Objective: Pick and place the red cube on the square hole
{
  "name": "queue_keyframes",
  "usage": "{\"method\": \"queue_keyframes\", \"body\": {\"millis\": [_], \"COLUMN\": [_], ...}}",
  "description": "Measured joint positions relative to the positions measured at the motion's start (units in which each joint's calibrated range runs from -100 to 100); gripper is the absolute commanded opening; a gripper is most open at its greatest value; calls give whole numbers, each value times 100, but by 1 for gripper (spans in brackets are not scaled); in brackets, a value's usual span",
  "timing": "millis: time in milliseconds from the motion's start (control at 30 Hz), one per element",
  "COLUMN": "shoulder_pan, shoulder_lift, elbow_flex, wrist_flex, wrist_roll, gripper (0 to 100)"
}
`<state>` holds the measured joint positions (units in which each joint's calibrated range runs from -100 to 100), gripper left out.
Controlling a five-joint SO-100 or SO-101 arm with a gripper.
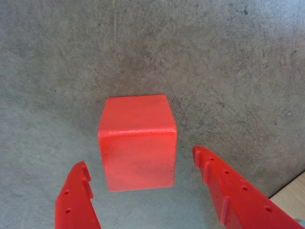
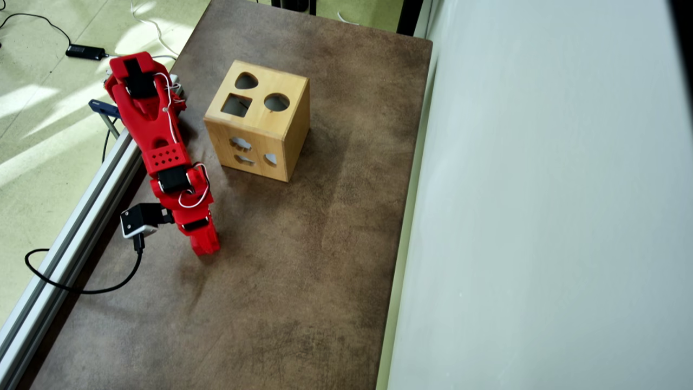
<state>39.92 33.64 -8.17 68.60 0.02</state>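
Two red fingers point(image 1: 76, 200) of the gripper point(image 1: 140, 160) stand apart, holding nothing. Between them the red cube point(image 1: 137, 143) sits on the table point(image 1: 228, 62), not touched. Far off is the square hole point(image 2: 236, 105).

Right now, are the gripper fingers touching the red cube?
Apart. The wrist view shows grey table between the red cube and each finger of the open gripper, on both sides.

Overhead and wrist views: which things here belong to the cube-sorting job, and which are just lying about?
Job:
red cube, on the table
gripper, open around it
square hole in the wooden box

Lying about:
round hole
teardrop hole
black cable
power adapter on the floor
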Motion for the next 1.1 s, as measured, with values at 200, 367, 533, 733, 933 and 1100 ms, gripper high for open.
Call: {"method": "queue_keyframes", "body": {"millis": [200,367,533,733,933,1100], "shoulder_pan": [0,0,0,0,0,0], "shoulder_lift": [144,263,263,263,263,263], "elbow_flex": [0,-9,-9,-9,-9,-9], "wrist_flex": [0,-8,-8,-8,-8,-8], "wrist_roll": [0,0,0,0,0,0], "gripper": [34,34,33,33,28,15]}}
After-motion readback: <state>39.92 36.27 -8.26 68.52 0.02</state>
